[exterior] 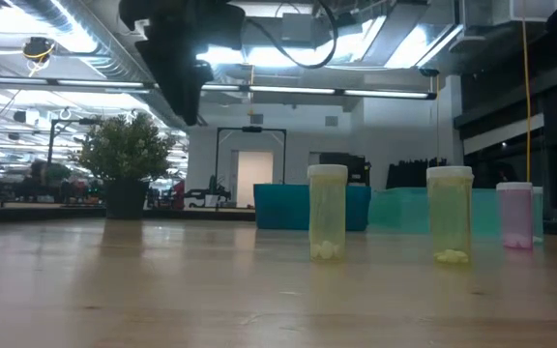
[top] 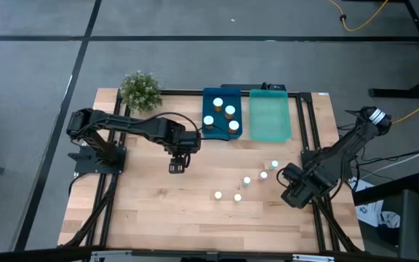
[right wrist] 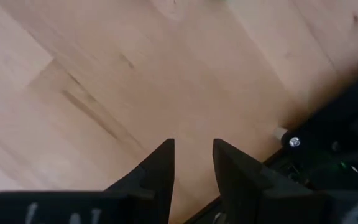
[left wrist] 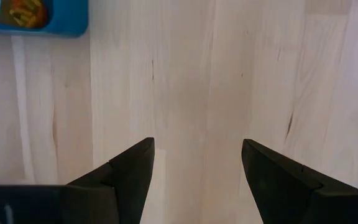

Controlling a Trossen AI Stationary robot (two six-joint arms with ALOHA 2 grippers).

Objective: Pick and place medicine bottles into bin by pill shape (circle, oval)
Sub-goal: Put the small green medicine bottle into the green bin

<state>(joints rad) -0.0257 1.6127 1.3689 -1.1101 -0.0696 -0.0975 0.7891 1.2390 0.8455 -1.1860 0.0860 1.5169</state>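
Note:
Three amber medicine bottles with white caps (top: 228,110) and one more stand upright in the dark blue bin (top: 211,97) at the far middle. Beside it lies the teal bin (top: 270,116), with nothing in it. Several small pale bottles (top: 246,181) stand upright on the wood in a loose row right of centre; the low view shows them (exterior: 328,213) on their bases. My left gripper (top: 177,166) hangs open over bare wood left of them, pointing down (left wrist: 197,162). My right gripper (top: 294,193) is partly open over the table's right edge (right wrist: 193,155), with nothing between its fingers.
A small potted plant (top: 140,89) stands at the far left corner. Black frame rails (top: 305,124) run along the table's sides; one rail with a screw (right wrist: 295,142) lies right beside my right gripper. Bare wood (top: 158,211) spreads across the near half.

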